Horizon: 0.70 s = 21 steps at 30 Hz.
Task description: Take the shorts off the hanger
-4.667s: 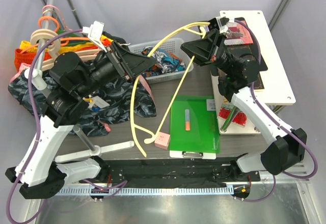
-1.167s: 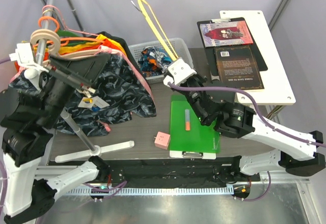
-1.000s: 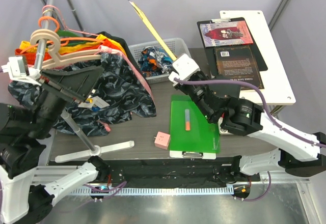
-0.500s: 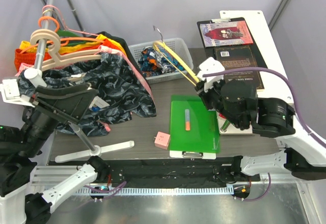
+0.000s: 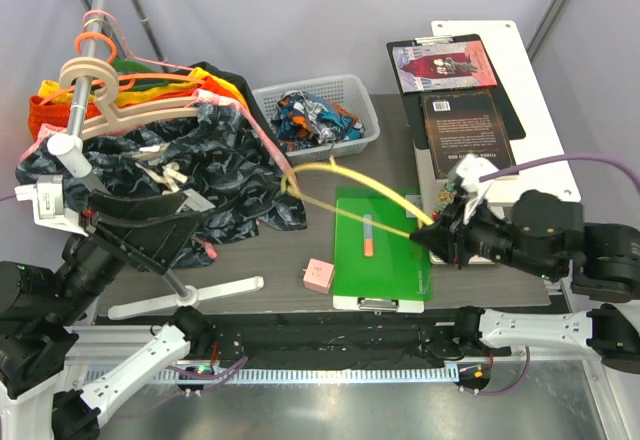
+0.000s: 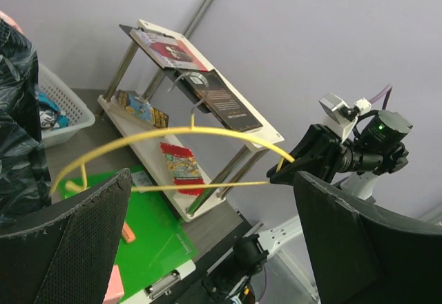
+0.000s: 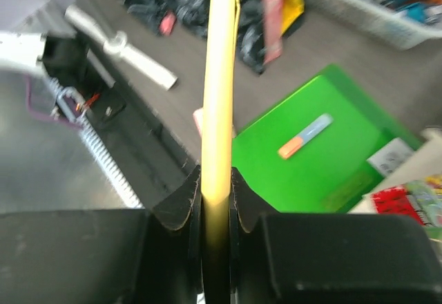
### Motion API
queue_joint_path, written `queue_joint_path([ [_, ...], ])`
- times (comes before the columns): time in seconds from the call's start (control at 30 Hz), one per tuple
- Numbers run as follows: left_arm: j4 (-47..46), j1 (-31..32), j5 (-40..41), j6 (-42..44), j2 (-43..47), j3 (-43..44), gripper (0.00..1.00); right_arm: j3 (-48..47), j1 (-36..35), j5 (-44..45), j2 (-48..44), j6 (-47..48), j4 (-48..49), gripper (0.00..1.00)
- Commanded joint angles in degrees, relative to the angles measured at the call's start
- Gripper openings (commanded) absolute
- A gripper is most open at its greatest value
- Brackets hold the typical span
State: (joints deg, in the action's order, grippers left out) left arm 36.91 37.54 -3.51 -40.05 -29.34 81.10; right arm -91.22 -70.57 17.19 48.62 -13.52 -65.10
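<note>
The printed shorts (image 5: 315,120) lie bunched in the white basket (image 5: 366,136) at the back of the table, free of the hanger. The thin pale yellow hanger (image 5: 350,185) stretches high over the green board, its far end near the dark garment. My right gripper (image 5: 435,232) is shut on one end of it; the right wrist view shows the yellow bar (image 7: 221,76) pinched between the jaws of that gripper (image 7: 215,179). My left gripper (image 5: 190,222) hangs open and empty at the near left. In the left wrist view the hanger (image 6: 173,135) arcs beyond its wide fingers (image 6: 83,242).
A green clipboard (image 5: 385,260) carries an orange-grey marker (image 5: 368,237), with a pink block (image 5: 319,275) beside it. A clothes rail (image 5: 85,60) at the left holds hangers, orange clothes and a dark navy garment (image 5: 220,170). A white shelf (image 5: 545,150) with books stands at the right.
The right arm has swung the hanger down from upright above the basket to well above the green board and drawn back to the near right. The left gripper has pulled back and opened wider.
</note>
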Motion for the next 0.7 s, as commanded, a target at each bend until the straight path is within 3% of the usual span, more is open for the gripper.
queue_joint_path([
  [0.0,1.41,0.25,-1.85,-0.11,1.39,-2.52,0.98,4.11,0.16,-12.96,-0.01,-0.2,6.47,0.01],
  [0.33,2.73,0.25,-5.9,-1.17,5.78,-7.71,0.98,9.4,0.08,-24.57,6.04,4.9,25.35,0.01],
  [0.67,8.53,0.25,-5.99,-2.31,12.37,-8.59,0.98,-3.59,0.78,-33.09,21.77,9.47,33.11,0.01],
])
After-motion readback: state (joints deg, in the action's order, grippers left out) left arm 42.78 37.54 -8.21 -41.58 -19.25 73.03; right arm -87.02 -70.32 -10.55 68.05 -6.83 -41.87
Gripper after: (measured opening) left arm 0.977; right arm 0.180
